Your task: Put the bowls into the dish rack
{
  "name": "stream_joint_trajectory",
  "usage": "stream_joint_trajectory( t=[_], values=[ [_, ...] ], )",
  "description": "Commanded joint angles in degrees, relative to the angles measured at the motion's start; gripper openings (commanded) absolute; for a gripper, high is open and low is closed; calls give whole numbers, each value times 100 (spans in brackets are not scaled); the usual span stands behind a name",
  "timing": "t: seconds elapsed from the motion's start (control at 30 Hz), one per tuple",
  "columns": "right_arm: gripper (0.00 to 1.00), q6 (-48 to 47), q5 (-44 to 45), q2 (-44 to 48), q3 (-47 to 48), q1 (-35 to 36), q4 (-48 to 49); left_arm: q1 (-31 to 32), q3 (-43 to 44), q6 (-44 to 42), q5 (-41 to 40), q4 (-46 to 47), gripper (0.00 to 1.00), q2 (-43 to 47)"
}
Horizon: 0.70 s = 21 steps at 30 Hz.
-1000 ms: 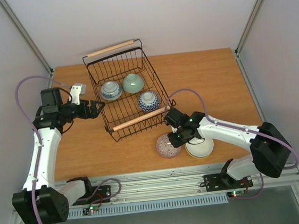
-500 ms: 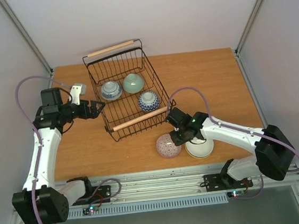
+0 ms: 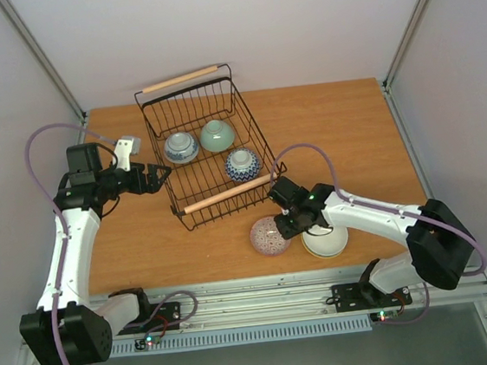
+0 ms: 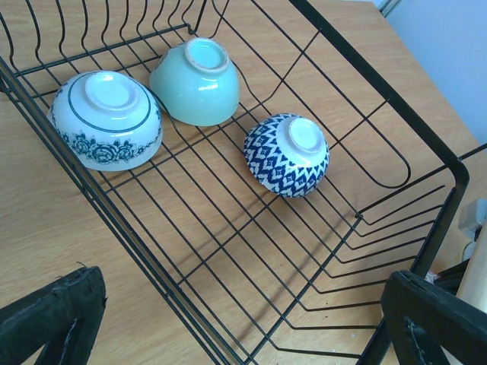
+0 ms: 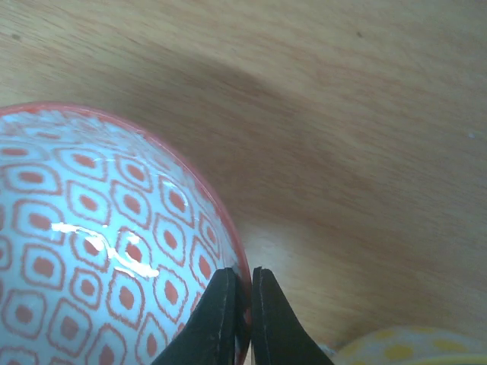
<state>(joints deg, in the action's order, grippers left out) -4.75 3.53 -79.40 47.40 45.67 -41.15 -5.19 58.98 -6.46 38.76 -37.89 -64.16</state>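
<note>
The red-patterned bowl's (image 3: 268,236) rim is pinched by the right gripper (image 5: 243,280) near the table's (image 3: 342,128) front edge; the left gripper (image 3: 159,175) is spread wide, empty, beside the dish rack (image 3: 227,193).

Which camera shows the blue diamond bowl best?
The left wrist view: the blue diamond-patterned bowl lies upside down in the dish rack, big and sharp. The top view shows it small; the right wrist view misses it.

- Bench (image 3: 351,127): matt wood-grain surface.
- Dish rack (image 4: 380,85): thin black-coated wire, pale wooden handles.
- Red-patterned bowl (image 5: 91,228): smooth glossy glaze, bright highlights.
- Mint green bowl (image 4: 196,82): glossy, smooth ceramic look.
</note>
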Motion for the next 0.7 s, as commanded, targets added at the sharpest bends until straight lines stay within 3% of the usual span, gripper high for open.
stream_joint_trajectory(
  t=[0.0,0.23,0.43,0.53,0.67],
  values=[
    [1,20,-230,-52,-39,3,171,-34,-62,-75,33,187,99,11],
    [2,-127,-241,826,273,13,-421,-26,-47,-88,119,146,99,26],
    [1,-718,-638,1765,1229,10,-991,-27,-36,-106,367,104,99,51],
    [1,-1021,-551,1844,1975,12,-1063,-35,-36,-114,583,87,99,86],
    [1,-1349,249,1452,2864,12,-782,-31,-70,-224,1038,33,99,223]
  ],
)
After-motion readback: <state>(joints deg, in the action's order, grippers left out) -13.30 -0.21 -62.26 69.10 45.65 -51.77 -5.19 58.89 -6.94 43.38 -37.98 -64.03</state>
